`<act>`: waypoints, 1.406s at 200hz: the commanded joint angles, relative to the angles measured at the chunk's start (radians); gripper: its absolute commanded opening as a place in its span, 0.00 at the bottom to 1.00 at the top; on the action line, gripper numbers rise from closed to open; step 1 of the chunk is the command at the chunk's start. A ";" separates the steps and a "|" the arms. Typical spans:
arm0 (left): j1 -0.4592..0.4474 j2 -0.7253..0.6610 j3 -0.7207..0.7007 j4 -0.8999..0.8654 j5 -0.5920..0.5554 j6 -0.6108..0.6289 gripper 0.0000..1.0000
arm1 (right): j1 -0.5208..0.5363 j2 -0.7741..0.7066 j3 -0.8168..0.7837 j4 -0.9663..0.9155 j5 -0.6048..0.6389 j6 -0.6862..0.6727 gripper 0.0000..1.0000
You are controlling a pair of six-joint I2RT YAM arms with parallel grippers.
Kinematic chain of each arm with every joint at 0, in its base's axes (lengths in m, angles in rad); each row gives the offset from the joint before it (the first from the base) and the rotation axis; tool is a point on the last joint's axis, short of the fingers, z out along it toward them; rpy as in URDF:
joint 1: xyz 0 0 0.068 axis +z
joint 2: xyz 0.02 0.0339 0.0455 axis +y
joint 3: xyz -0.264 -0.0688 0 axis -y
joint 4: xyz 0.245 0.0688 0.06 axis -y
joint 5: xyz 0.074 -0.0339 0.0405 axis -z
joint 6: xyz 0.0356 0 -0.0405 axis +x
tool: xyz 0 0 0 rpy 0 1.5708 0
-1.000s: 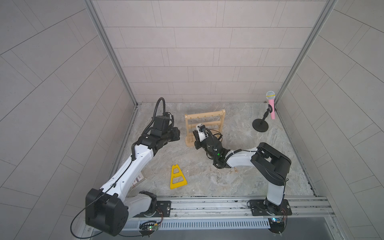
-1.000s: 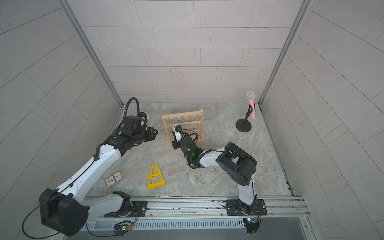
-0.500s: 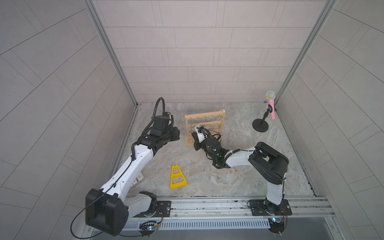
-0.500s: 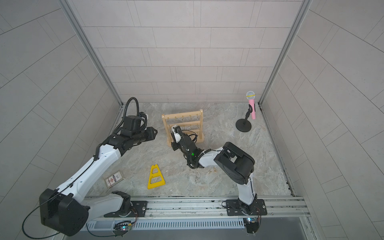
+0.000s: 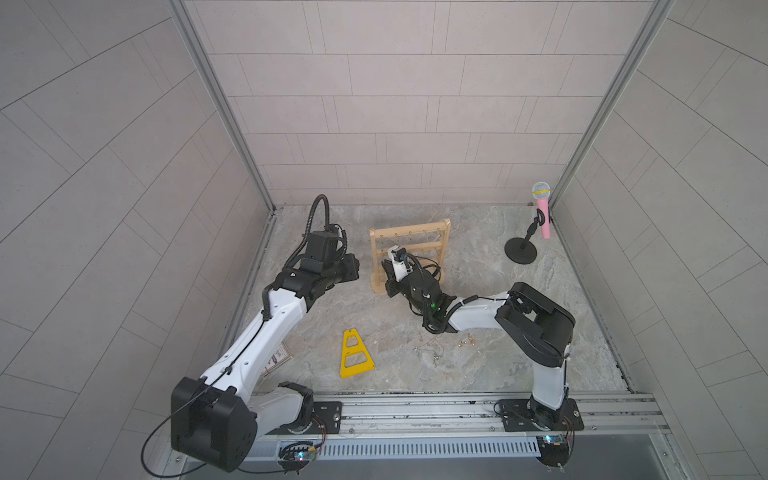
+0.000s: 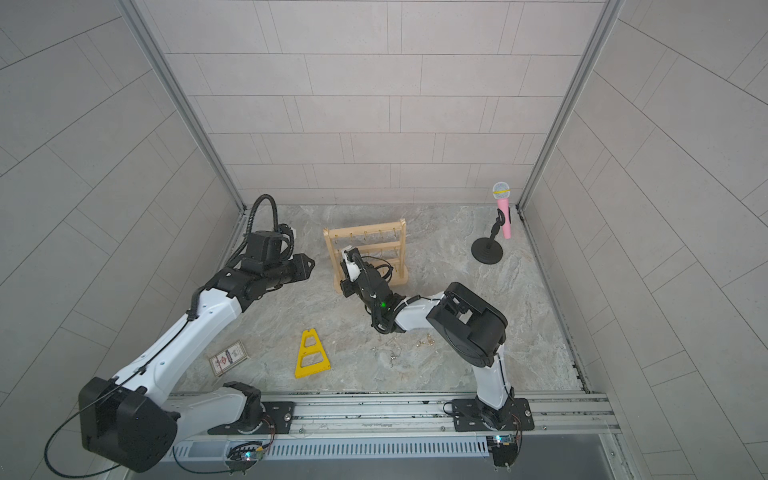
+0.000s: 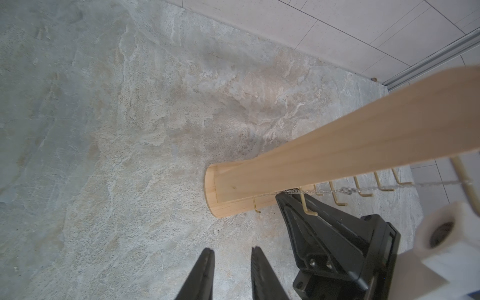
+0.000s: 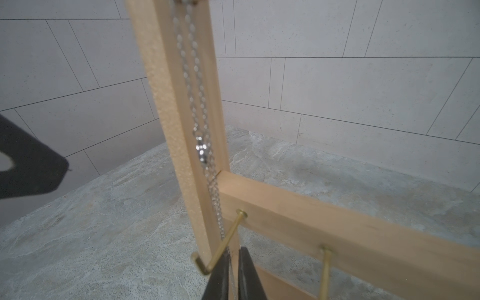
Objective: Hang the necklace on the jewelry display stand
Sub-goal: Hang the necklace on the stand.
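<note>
- While the right gripper (image 8: 233,255) sits low against the left upright of the jewelry display stand (image 5: 409,230), its jaws are pinched together on the lower end of the necklace (image 8: 200,150).
- Necklace: a fine silver chain, two strands side by side, runs up the face of that upright from the pinch and is crossed by a brass hook (image 8: 228,237) on a lower bar. Its upper end leaves the right wrist view, so the hook that carries it cannot be told.
- Left wrist view: the chain is drawn taut along a row of hooks to the right gripper's tip.
- Left gripper (image 7: 231,255): jaws apart with a clear gap and nothing between them, hovering just beside the stand's left end over bare table (image 7: 130,130).
- Stand: upright near the far edge of the table, a little left of the middle, base flat on the surface in both top views.
- Done, by judgement: the necklace is lifted and appears looped over the rack, since it is under tension from above.
- Left, by judgement: part the right jaws, let the chain settle, confirm it stays hooked, and withdraw without snagging the hook.
- Uninvolved: yellow triangular frame (image 5: 355,355) toward the near edge; microphone stand (image 5: 520,251) in the far right corner.
</note>
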State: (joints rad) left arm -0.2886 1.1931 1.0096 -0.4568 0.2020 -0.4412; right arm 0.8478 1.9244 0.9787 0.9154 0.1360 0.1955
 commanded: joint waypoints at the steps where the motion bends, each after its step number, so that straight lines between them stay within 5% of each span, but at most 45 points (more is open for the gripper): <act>1: 0.006 -0.005 -0.008 0.017 0.000 -0.002 0.29 | -0.004 0.016 0.019 0.001 0.004 -0.001 0.11; 281: 0.008 -0.003 -0.017 0.027 0.007 -0.008 0.29 | -0.002 -0.014 -0.032 0.037 -0.030 -0.011 0.13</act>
State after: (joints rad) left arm -0.2878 1.1931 1.0035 -0.4400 0.2096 -0.4461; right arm 0.8452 1.9251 0.9573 0.9176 0.1135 0.1932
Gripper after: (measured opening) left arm 0.294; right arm 0.133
